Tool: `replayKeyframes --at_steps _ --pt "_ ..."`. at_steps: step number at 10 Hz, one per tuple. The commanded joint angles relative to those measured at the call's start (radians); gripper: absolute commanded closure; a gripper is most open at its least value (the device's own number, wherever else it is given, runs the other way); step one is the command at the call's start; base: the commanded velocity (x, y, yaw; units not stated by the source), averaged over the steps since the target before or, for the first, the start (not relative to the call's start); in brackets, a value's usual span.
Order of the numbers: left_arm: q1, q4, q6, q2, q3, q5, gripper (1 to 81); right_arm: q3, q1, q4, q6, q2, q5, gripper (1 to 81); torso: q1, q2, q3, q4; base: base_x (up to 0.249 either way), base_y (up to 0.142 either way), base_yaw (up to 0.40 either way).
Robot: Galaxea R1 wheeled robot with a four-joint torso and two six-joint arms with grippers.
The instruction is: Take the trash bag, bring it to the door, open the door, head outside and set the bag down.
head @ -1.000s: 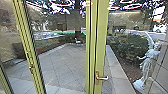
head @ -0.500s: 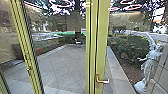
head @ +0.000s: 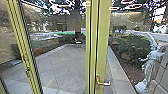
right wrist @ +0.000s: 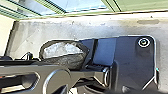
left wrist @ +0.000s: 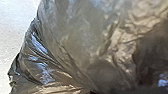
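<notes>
Dark, shiny plastic of the trash bag (left wrist: 75, 50) bulges close to the left wrist camera. Its folds draw together at my left gripper (left wrist: 90, 92), which is shut on it; the fingertips are hidden by the plastic. The right wrist view has the grey bag (right wrist: 65, 53) beside the robot's dark base. In the head view, the green-framed glass door (head: 103, 50) stands straight ahead, its metal lever handle (head: 103, 83) level and low on the frame. No hand or gripper touches the visible handle.
Another green post (head: 23, 50) with a handle stands at the left. Behind the glass lie a paved yard (head: 60, 65), a low kerb, bushes (head: 132, 47) and a pale statue (head: 150, 67) at the right. Bare floor (right wrist: 100, 27) separates the base from the door frames.
The head camera has moved slightly nearer the door: the left post sits farther left, the lever lower and the statue farther right. The lever remains level.
</notes>
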State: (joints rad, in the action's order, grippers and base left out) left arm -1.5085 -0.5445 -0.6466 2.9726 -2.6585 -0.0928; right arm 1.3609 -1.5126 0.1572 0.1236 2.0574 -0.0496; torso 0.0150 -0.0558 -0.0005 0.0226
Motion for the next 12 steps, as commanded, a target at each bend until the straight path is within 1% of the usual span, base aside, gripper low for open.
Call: replayKeyframes --at_steps 1,2,4,5,6,7,9,11,12 --pt "0.057 -0.006 0.001 -0.004 0.005 -0.078 81.1 -0.211 0.148 -0.001 -0.001 -0.223 0.056 1.0 0.0 0.0 0.0 0.0 0.0 0.0 0.0" --pt "0.057 -0.006 0.001 -0.004 0.005 -0.078 81.1 -0.252 0.184 -0.004 0.001 -0.272 0.065 1.0 0.0 0.0 0.0 0.0 0.0 0.0 0.0" --pt "0.057 -0.006 0.001 -0.003 0.005 -0.078 81.1 -0.339 0.292 -0.005 0.011 -0.371 0.122 1.0 -0.001 0.0 0.0 0.0 0.0 0.0 0.0" --pt "0.057 -0.006 0.001 0.001 0.005 -0.078 81.1 -0.396 0.37 -0.008 0.022 -0.423 0.19 1.0 -0.001 0.0 0.0 0.0 0.0 0.0 0.0" --pt "0.057 -0.008 0.001 0.001 0.005 -0.078 81.1 -0.43 0.438 -0.025 0.04 -0.455 0.25 1.0 -0.001 0.0 0.0 0.0 0.0 0.0 0.0" --pt "0.055 -0.008 0.002 0.002 0.005 -0.076 81.1 -0.453 0.499 -0.039 0.054 -0.481 0.292 1.0 -0.001 0.0 0.0 0.0 0.0 0.0 0.0" --pt "0.055 -0.009 0.005 0.002 0.005 -0.076 81.1 -0.511 0.637 -0.068 0.122 -0.541 0.364 1.0 -0.001 0.0 0.0 0.0 0.0 0.0 0.0" --pt "0.056 -0.009 0.007 0.005 0.005 -0.076 81.1 -0.562 0.781 -0.07 0.22 -0.575 0.485 1.0 -0.001 0.0 0.0 0.0 0.0 0.0 0.0" --pt "0.056 -0.009 0.007 0.007 0.005 -0.076 81.1 -0.582 0.861 -0.07 0.258 -0.584 0.54 1.0 -0.001 0.0 0.0 0.0 0.0 0.0 0.0"
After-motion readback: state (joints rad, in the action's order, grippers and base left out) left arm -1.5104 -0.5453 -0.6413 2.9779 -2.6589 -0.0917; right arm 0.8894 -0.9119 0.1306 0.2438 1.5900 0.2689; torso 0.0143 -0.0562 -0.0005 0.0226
